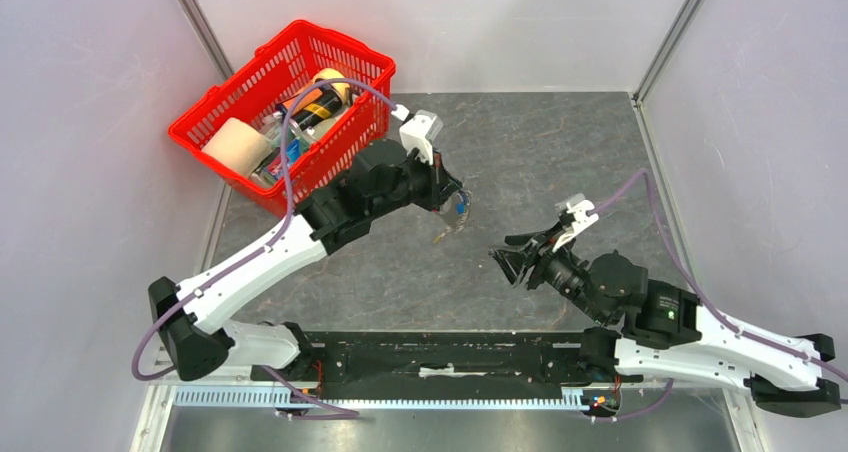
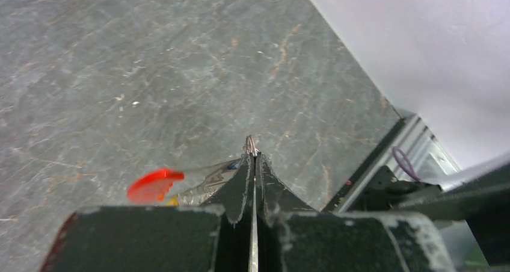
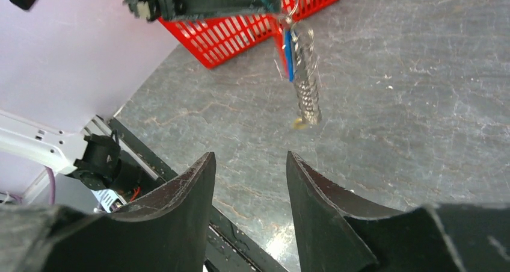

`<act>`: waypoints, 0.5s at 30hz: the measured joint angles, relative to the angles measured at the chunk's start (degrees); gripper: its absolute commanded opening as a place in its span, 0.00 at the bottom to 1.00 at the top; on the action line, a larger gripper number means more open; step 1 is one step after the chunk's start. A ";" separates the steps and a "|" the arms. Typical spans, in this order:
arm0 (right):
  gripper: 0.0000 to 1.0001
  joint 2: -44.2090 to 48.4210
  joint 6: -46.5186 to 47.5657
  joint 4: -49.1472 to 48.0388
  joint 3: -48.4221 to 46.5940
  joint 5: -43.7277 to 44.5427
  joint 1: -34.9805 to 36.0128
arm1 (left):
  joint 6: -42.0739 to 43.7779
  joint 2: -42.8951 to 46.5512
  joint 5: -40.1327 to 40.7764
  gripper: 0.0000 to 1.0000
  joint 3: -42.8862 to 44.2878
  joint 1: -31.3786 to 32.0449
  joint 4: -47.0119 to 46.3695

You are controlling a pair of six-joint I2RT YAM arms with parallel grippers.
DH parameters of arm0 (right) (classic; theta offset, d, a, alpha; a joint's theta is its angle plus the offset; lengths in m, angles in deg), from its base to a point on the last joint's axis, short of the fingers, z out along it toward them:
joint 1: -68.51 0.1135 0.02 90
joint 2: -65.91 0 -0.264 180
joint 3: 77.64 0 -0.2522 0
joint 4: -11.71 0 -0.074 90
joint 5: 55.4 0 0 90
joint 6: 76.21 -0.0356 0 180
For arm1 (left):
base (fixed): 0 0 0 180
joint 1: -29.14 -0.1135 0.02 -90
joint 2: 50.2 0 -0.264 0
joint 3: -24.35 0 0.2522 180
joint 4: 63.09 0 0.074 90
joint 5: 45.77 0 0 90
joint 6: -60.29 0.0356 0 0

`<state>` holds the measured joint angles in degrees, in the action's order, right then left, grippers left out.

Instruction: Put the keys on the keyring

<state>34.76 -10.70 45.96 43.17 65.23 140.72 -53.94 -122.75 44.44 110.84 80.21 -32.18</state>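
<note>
My left gripper (image 1: 452, 194) is shut on a small wire ring (image 2: 251, 144) and holds a hanging bunch above the table. In the right wrist view the bunch hangs from the left gripper (image 3: 270, 4): the blue-headed key (image 3: 289, 55), a silvery coil of metal pieces (image 3: 307, 79) and a red strip of the keyring (image 3: 279, 46) behind them. The red clip also shows blurred in the left wrist view (image 2: 155, 185). I cannot tell whether the key is threaded on the ring. My right gripper (image 1: 512, 257) is open and empty, facing the bunch from the right, a little apart from it (image 3: 249, 157).
A red basket (image 1: 330, 157) with several items stands at the back left, just behind the left arm; it also shows in the right wrist view (image 3: 240, 31). A black rail (image 1: 450, 357) runs along the near edge. Pale walls close in both sides.
</note>
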 measured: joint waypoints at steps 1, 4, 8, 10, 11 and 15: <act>0.54 -0.68 -0.37 0.37 0.00 0.00 0.00 | 0.26 -1.01 0.66 0.02 1.05 -0.42 0.98; 0.54 -2.80 -1.20 1.36 0.00 -0.15 0.00 | 0.37 -3.67 1.40 0.02 2.54 -2.16 2.71; 0.54 -4.96 -2.14 2.01 0.00 -0.37 0.00 | 0.35 -7.50 2.34 0.02 2.58 -4.68 4.70; 0.54 -5.79 -2.67 2.89 0.00 -0.37 0.00 | 0.35 -10.01 2.71 0.02 2.60 -5.53 5.66; 0.54 -5.99 -2.89 3.19 0.00 -0.39 0.00 | 0.33 -11.43 2.75 0.02 2.60 -5.86 5.99; 0.54 -6.25 -3.58 4.46 0.02 -0.37 0.00 | 0.33 -16.55 2.75 0.02 2.60 -6.27 6.73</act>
<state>28.51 -14.28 50.42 43.19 64.86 140.72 -53.61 -139.30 47.20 113.44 73.94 -25.45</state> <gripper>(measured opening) 0.539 0.022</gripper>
